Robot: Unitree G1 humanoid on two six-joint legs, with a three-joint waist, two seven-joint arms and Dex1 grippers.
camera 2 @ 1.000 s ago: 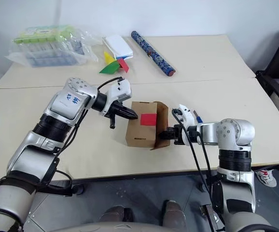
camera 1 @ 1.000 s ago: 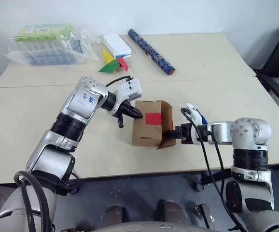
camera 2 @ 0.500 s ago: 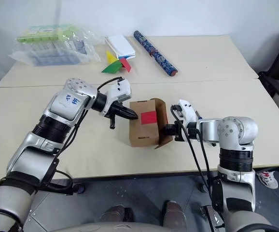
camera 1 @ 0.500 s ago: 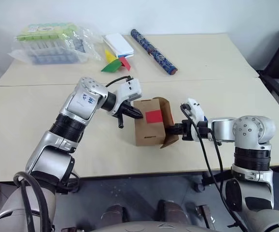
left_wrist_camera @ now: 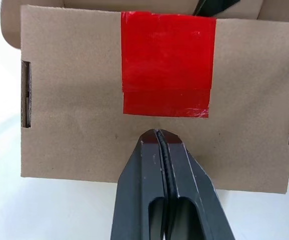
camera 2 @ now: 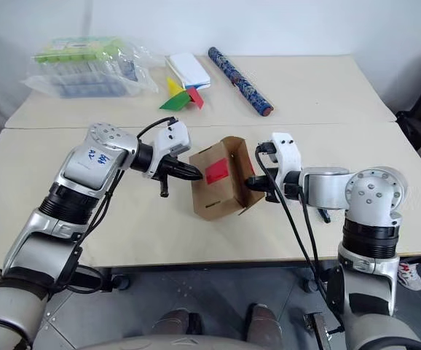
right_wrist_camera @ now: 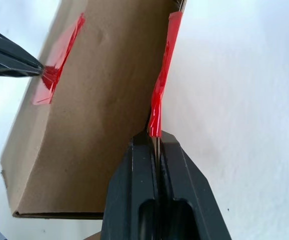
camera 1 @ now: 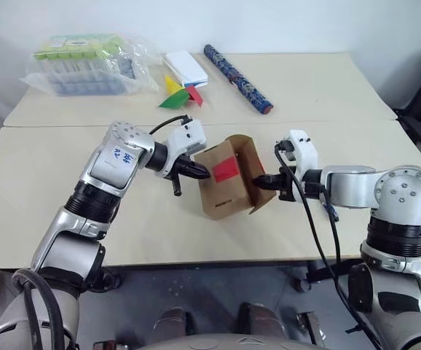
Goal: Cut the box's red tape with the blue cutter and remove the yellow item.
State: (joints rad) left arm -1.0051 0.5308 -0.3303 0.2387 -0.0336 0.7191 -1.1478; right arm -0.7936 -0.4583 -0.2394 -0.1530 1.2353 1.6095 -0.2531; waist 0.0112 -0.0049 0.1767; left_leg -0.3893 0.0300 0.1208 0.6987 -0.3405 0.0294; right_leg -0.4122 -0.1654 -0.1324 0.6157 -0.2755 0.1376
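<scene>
Cardboard box [camera 1: 229,179] between pinched claws; roll [camera 1: 237,68] beyond.

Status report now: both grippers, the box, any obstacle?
Left gripper shut, tip against box below red tape. Right gripper shut on lid flap. Box tilted. No obstacle seen.

No readable text, label or number except the blue handwriting on the left arm.

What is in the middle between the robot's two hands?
The box, tilted, sits between the left gripper and right gripper, seen in both eye views.
</scene>
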